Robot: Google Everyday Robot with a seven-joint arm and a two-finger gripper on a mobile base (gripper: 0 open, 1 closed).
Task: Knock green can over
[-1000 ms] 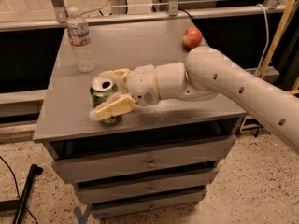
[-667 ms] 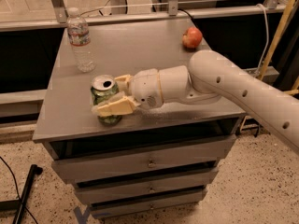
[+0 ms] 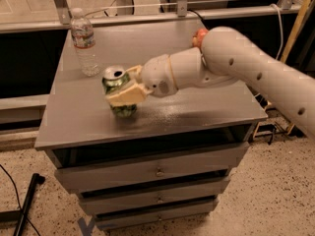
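Note:
The green can (image 3: 123, 110), with dark-green mottled sides and a silver top, stands roughly upright near the front left of the grey cabinet top (image 3: 197, 107). My gripper (image 3: 118, 86) reaches in from the right and is shut on the can. One cream finger (image 3: 124, 95) lies across the can's front, and the other sits behind it near the rim. The white arm (image 3: 236, 58) stretches back to the right.
A clear plastic water bottle (image 3: 83, 43) stands at the back left of the top. A red-orange fruit (image 3: 199, 34) peeks out behind the arm at the back right. The cabinet has drawers (image 3: 157, 171) below. A dark pole (image 3: 27, 200) lies on the floor at the left.
The gripper and the can between its fingers have shifted a little up and to the right in view. The bottle has not moved.

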